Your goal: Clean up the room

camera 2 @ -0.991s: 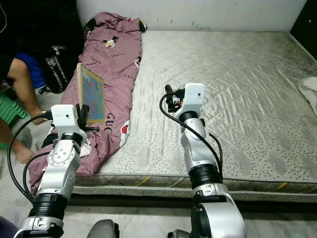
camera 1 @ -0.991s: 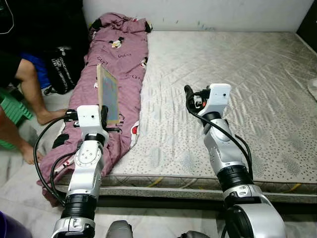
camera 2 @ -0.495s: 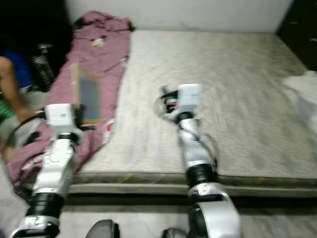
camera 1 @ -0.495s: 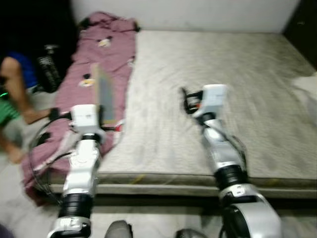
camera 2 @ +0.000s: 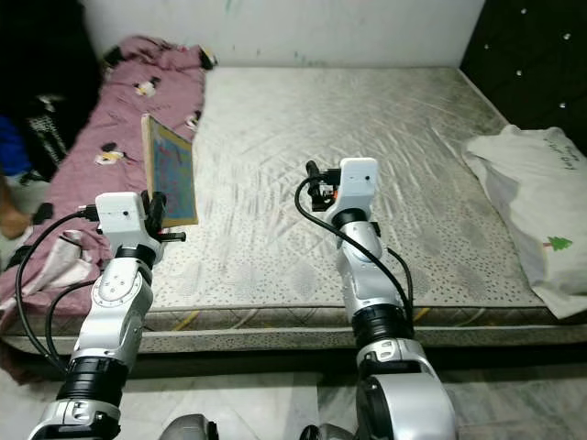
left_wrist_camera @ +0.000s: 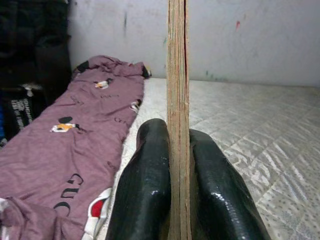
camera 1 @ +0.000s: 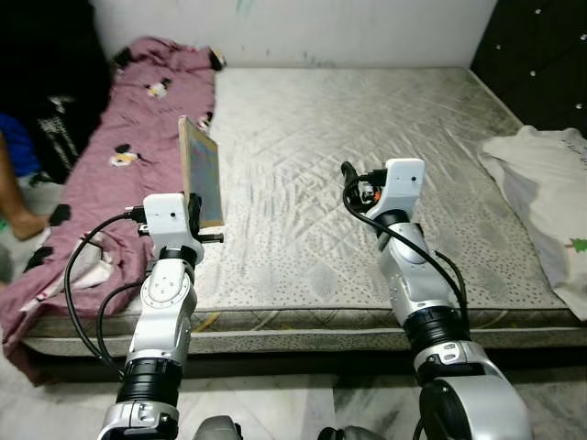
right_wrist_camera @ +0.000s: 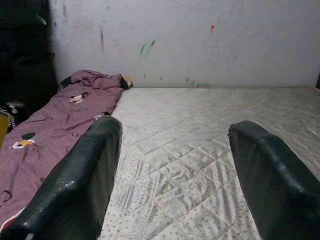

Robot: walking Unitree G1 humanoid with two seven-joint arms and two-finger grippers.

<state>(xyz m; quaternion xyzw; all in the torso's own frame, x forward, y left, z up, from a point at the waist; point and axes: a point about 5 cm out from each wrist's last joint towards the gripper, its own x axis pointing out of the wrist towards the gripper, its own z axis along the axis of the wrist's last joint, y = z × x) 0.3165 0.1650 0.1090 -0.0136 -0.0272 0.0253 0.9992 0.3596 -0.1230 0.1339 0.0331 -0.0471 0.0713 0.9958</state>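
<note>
Robot standing at the long side of a bare mattress point(camera 1: 367, 137). The left gripper point(left_wrist_camera: 172, 180) is clamped on the lower edge of a thin board point(camera 1: 201, 171), which stands upright on edge above the mattress's left side, just beside a purple blanket point(camera 1: 110, 156). The right gripper point(right_wrist_camera: 170, 170) hovers over the mattress with its fingers spread, grasping nothing. A white garment point(camera 1: 541, 192) lies at the mattress's right edge.

Risk, as judged: the board is pinched only along a narrow strip at its bottom, so a turn or a step may lever it sideways and let it slip from the fingers point(left_wrist_camera: 145, 190). A swing of the left arm may also carry it towards the person's leg point(camera 1: 11, 197) at the left.
</note>
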